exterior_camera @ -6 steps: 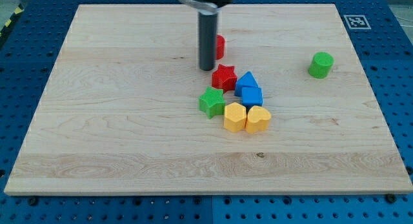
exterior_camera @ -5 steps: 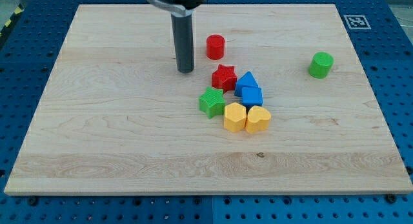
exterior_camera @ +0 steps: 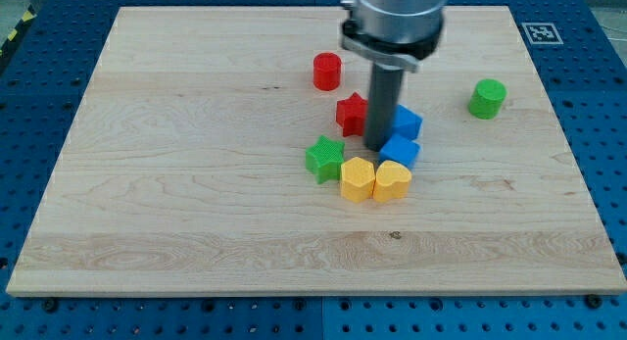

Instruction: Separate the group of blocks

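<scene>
My tip point(exterior_camera: 378, 147) stands inside the cluster at surface point(exterior_camera: 176, 183) centre: red star point(exterior_camera: 351, 112) at 11 o'clock, blue blocks point(exterior_camera: 401, 151) at 3. No gripper fitted; nothing grasped.

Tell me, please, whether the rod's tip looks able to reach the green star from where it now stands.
Probably yes. My tip stands between the red star and the two blue blocks, and the board between it and the green star at the view's lower left looks bare.
</scene>
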`<state>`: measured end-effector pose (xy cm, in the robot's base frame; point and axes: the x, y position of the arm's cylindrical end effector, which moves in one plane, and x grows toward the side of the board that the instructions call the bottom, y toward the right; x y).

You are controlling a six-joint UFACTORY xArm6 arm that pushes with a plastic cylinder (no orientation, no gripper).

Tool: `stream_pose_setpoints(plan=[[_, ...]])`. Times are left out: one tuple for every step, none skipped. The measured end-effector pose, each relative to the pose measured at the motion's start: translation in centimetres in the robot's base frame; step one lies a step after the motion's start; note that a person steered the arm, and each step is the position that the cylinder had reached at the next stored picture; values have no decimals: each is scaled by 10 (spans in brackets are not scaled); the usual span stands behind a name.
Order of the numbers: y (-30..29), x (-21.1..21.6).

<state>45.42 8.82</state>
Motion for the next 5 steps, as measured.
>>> stream_pose_setpoints(plan=[[29,0],[28,-2],[25,-23],[28,-36],[31,-36]])
